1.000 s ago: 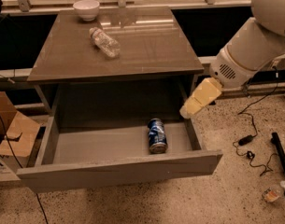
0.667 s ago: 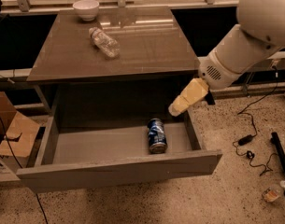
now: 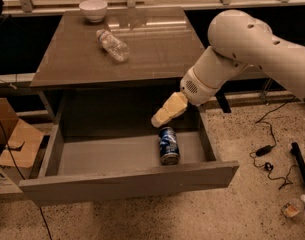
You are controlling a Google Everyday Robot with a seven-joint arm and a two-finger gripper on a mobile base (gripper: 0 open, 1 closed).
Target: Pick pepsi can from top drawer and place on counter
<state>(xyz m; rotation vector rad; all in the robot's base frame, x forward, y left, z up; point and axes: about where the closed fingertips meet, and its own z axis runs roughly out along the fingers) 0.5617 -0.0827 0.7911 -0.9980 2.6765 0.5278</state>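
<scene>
**Obs:** Entry, one relation. Your gripper (image 3: pixel 159 119) hangs at frame centre, over the back part of the open drawer (image 3: pixel 107 156) and below the front edge of the counter (image 3: pixel 142 54). The can (image 3: pixel 168 144) lies just below it in the frame, a touch to the right. They are near each other but not touching.

**Chk:** Where exactly does the can sit for you?

**Obs:** It is on the drawer floor, right of the middle and close to the front wall. It appears to lie on its side. Its long axis runs up-down in the frame, from the back of the drawer to the front, with a silver end toward the front wall.

**Chk:** And the gripper's state?

**Obs:** Whether it is spread or closed, I cannot tell. You can note that it carries nothing, since the can is apart from it. It points down and to the left in the frame, so it is oblique to the can's axis.

**Chk:** So what does your next move turn on?

**Obs:** My judgement is a short drop toward lower right, plus a wrist turn so the grip crosses the can's short width, not its length. Mind the drawer's right wall, because the can is nearer that side. You have one arm, so there is no choice of side. The bottle (image 3: pixel 113 45), upper left on the counter, is well apart.
</scene>
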